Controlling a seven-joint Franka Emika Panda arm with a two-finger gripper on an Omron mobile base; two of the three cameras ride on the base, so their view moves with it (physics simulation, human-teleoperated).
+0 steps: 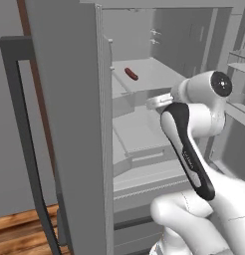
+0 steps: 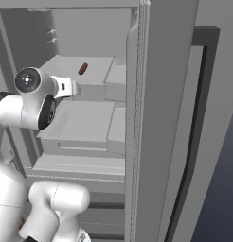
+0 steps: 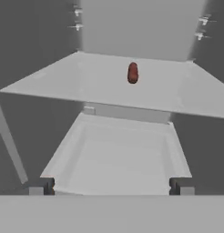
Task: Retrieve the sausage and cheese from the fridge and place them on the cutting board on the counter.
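Note:
The fridge [image 1: 69, 124] stands open, its doors swung out to both sides. On an upper grey shelf [image 3: 86, 86] inside lies the sausage [image 3: 132, 73], a small dark red-brown link, also seen as the sausage [image 1: 131, 73] and the sausage [image 2: 83, 69]. My gripper [image 3: 111, 186] is open in front of the fridge, below and short of the shelf, its two dark fingertips [image 3: 45, 185] wide apart with nothing between them. The cheese, the cutting board and the counter are out of view.
Below the shelf sits a shallow grey drawer bin [image 3: 118, 154]. The open left door [image 1: 69, 149] with its dark handle [image 1: 25, 144] and the right door [image 2: 165, 118] flank the arm closely. Door racks [image 1: 239, 64] line the right side. Wooden floor [image 1: 20, 234] lies below.

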